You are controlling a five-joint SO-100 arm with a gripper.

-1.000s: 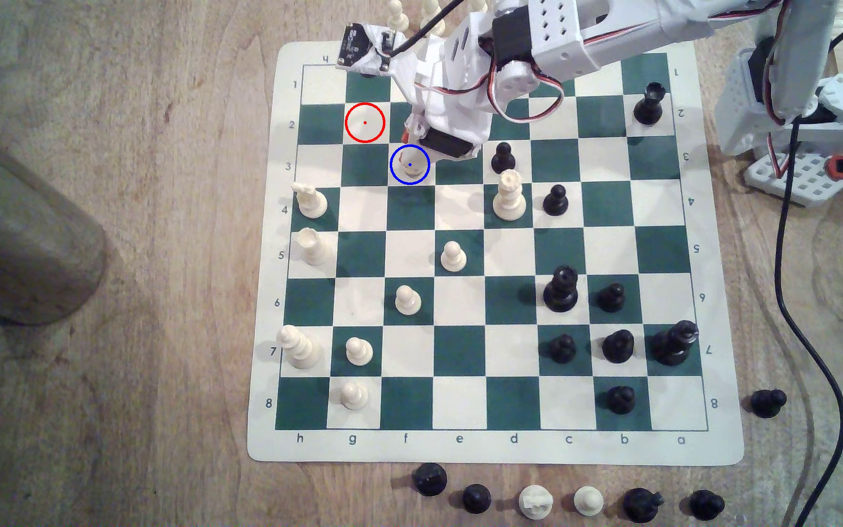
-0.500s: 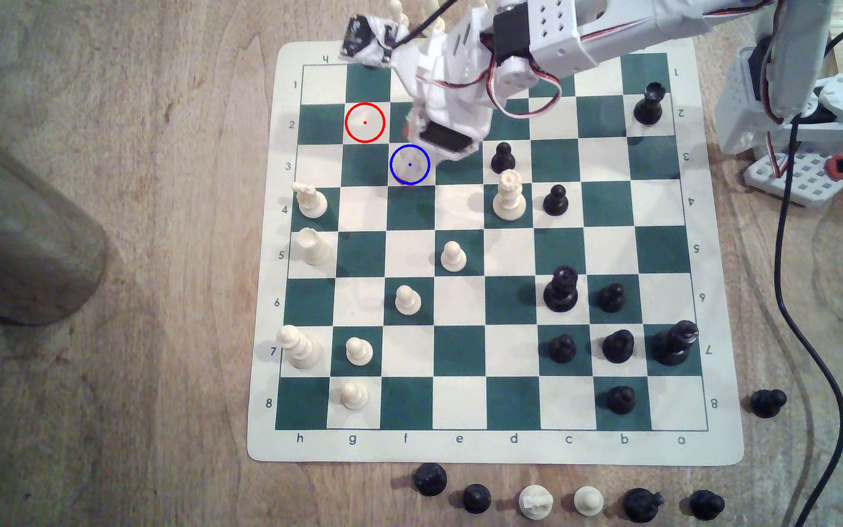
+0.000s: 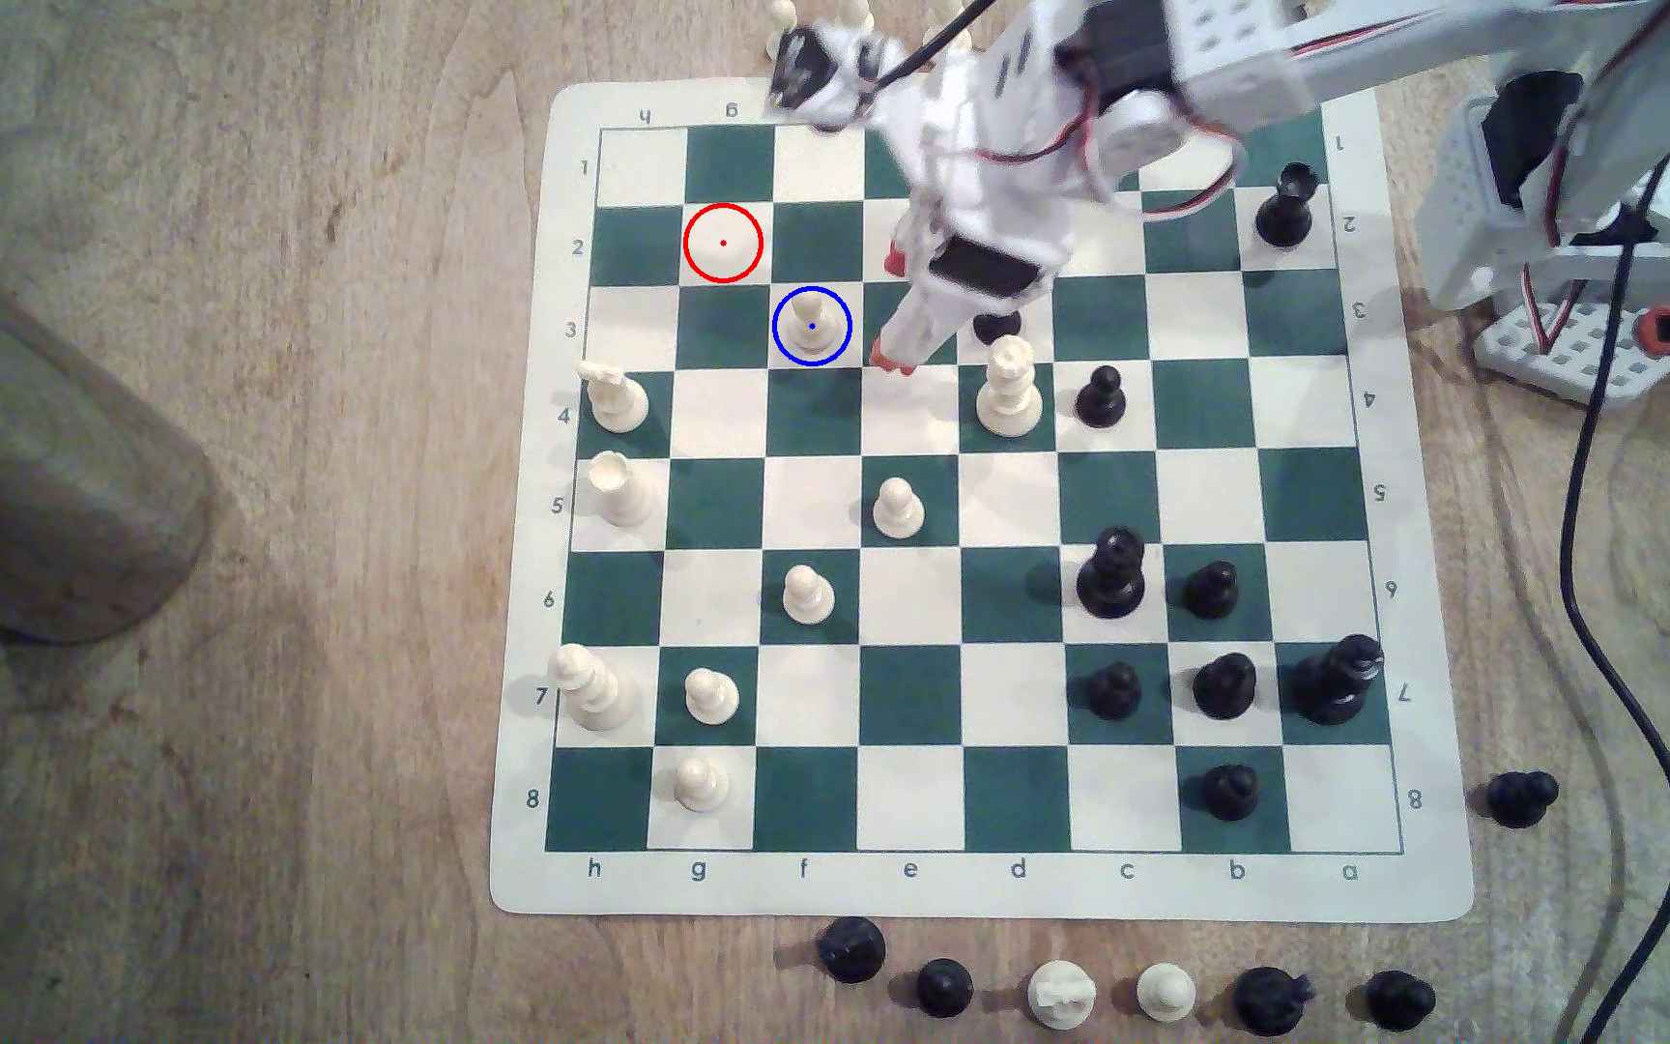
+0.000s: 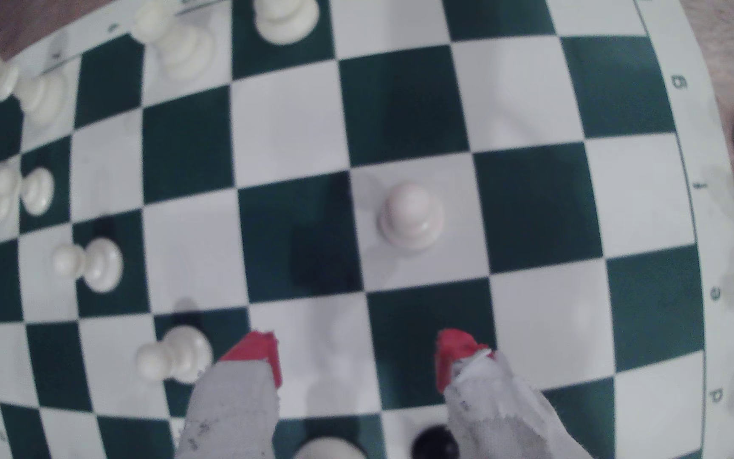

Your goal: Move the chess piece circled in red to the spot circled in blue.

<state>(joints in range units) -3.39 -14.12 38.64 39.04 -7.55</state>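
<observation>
Exterior view, overhead of the counter: the chess piece [image 3: 810, 319] stands upright inside the blue ring marking the spot [image 3: 812, 353], on a cream square in row 3, file f of the board [image 3: 972, 888]. The red-ringed square [image 3: 723, 243], one step diagonally toward the board's h1 corner, is bare. I read my end effector [image 3: 893, 313] as parted and holding nothing; its two red-tipped fingers [image 3: 891, 359] sit over file e, just beside the piece on the side toward the a-file edge, with no contact.

Wrist view: the chess piece [image 4: 410, 216] lies straight ahead of the end effector [image 4: 356, 357], beyond the gap between the fingers [image 4: 256, 351], apart from both. Its long axis is vertical, knob up, base flat on the square.

I judge the placement done; what is left is to draw the arm clear, and that move turns on going away from the piece, not across it.

Surface: a thin roll-up board lying flat on the wooden counter, slightly wavy at the far edge. Room: the squares around the piece are free, but a black pawn [image 3: 997, 325] and a tall cream piece [image 3: 1009, 389] stand close under the arm on file d, so I would lift before swinging.
</observation>
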